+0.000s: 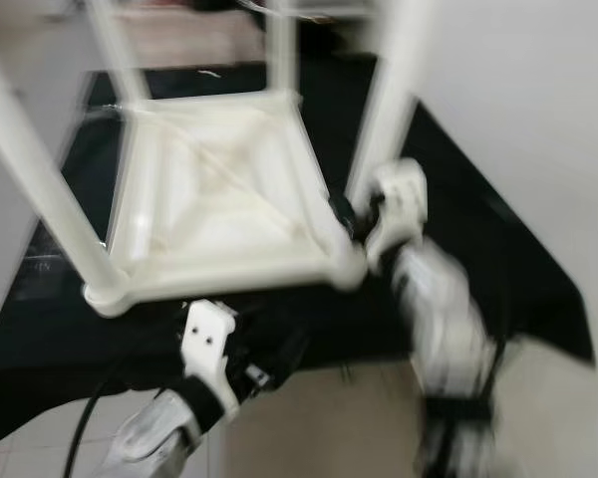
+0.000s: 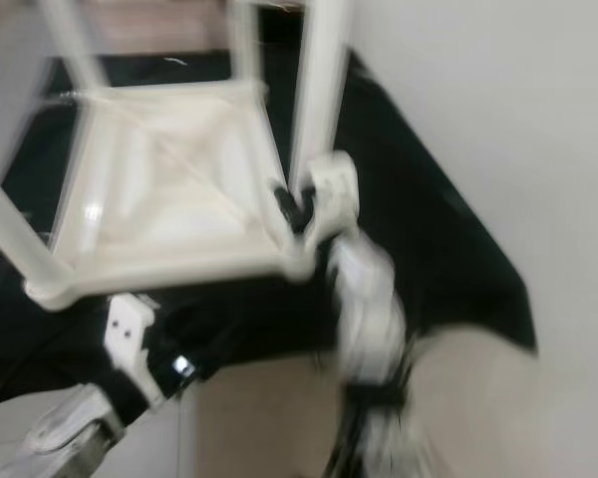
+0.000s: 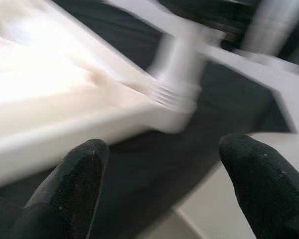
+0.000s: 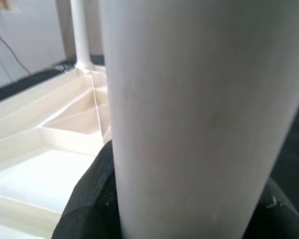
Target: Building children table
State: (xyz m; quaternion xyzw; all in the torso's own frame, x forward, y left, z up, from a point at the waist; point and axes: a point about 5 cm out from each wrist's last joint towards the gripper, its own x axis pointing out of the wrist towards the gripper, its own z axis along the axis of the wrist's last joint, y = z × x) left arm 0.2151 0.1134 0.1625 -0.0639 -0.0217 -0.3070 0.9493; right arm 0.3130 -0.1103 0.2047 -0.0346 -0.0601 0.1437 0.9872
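The white plastic children's table [image 1: 219, 199] lies upside down on a black cloth [image 1: 498, 269] spread over a work table [image 1: 309, 418], its round legs pointing up. At the left, the left gripper [image 3: 159, 189] hovers just below the near edge of the tabletop with its two black fingers [image 3: 70, 184] spread apart and holding nothing; the near-left leg [image 1: 40, 169] rises from its corner socket beside it. Farther right, the right gripper [image 1: 351, 215] sits at the base of the near-right leg [image 1: 389, 100], and in the right wrist view its black fingers [image 4: 89, 199] close around that white tube [image 4: 199, 114].

The head views are smeared, so the scene seems to be in motion. The likely risks are that the clamped leg goes in crooked or binds in its socket, that the light table slides on the cloth because the left gripper is not bracing it, or that the smooth tube slips in the grip.
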